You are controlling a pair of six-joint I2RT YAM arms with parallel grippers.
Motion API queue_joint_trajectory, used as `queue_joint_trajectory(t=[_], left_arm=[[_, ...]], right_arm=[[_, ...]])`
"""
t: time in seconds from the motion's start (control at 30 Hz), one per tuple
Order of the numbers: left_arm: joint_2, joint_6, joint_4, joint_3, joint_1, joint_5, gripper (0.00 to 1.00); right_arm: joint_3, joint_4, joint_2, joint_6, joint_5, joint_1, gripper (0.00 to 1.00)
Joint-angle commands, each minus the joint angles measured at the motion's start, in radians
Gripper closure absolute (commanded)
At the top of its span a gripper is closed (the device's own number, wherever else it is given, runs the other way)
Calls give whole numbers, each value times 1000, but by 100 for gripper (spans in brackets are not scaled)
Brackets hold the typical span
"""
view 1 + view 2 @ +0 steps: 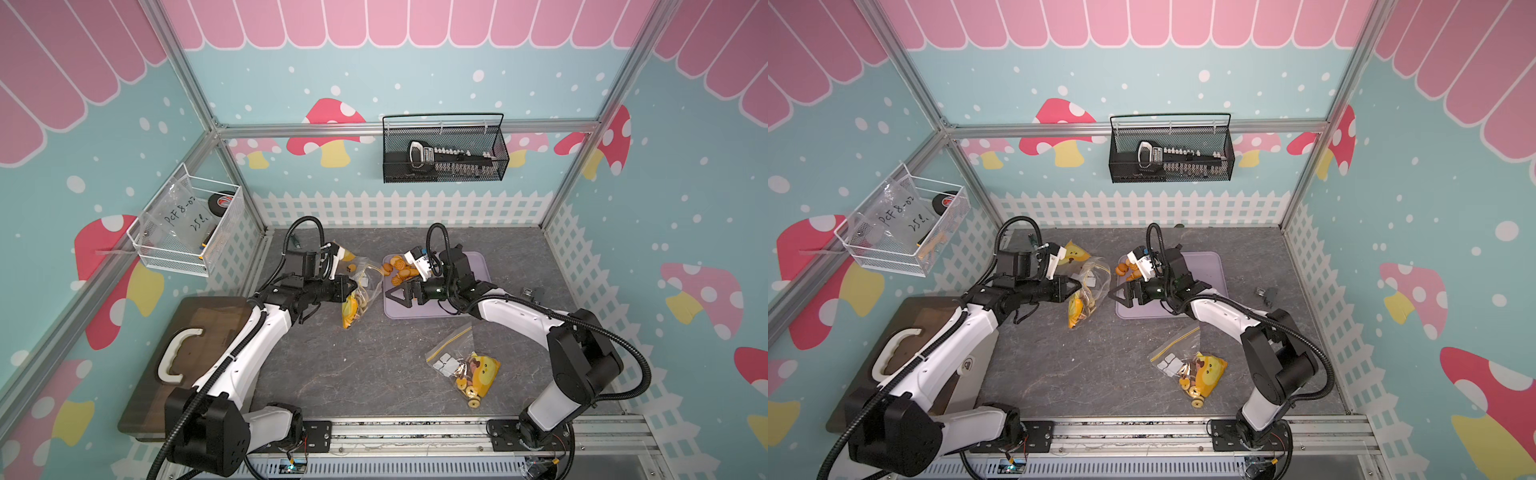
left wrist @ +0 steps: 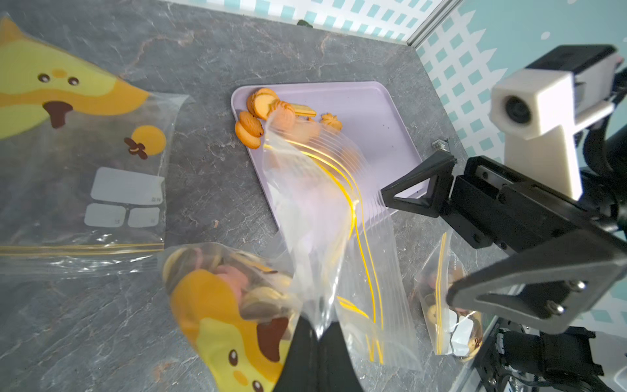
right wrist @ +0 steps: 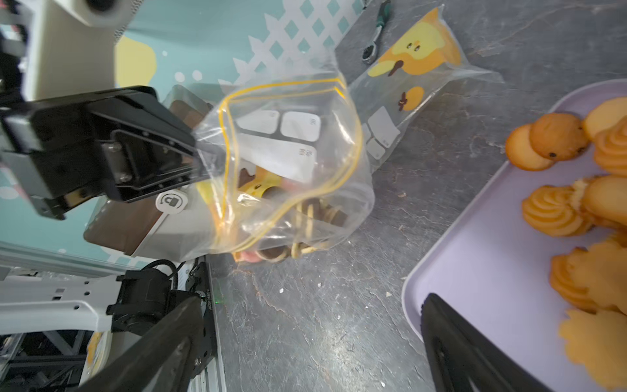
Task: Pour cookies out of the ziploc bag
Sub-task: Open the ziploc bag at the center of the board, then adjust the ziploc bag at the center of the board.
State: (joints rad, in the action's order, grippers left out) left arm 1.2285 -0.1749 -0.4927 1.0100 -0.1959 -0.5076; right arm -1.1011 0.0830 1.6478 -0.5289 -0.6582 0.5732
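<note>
On our grey marbled surface — mushroom-print walls around — left end effector pinches the clear ziploc bag; right end effector gapes open.

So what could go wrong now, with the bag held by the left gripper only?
1. The left gripper pinches the bag at one side while the right gripper is open; the loose mouth may fold and block the cookies inside.
2. The cookies hang over the table, beside the tray; a tilt here may spill them onto the table.
3. The edge cookies overhang the tray's rim; the bag may push them off.
</note>
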Motion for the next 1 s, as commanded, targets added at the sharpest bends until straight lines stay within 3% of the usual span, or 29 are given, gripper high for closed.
queue_joint_trajectory(t=[0.0,0.17,0.4,0.67,0.97], left_arm=[[12,33,30,-13,-18,36,100],[88,46,-5,33,-56,102,100],[149,3,-95,95,-105,376,100],[180,-39,-29,111,-318,538,100],[401,-136,64,191,-449,676,100]], right_arm=[[-50,-137,-7,25,51,-2,1],[-108,-197,-11,10,96,-3,1],[-29,-253,-67,34,114,-48,1],[79,-310,-191,79,139,-100,1],[150,-467,-342,161,210,-163,1]])
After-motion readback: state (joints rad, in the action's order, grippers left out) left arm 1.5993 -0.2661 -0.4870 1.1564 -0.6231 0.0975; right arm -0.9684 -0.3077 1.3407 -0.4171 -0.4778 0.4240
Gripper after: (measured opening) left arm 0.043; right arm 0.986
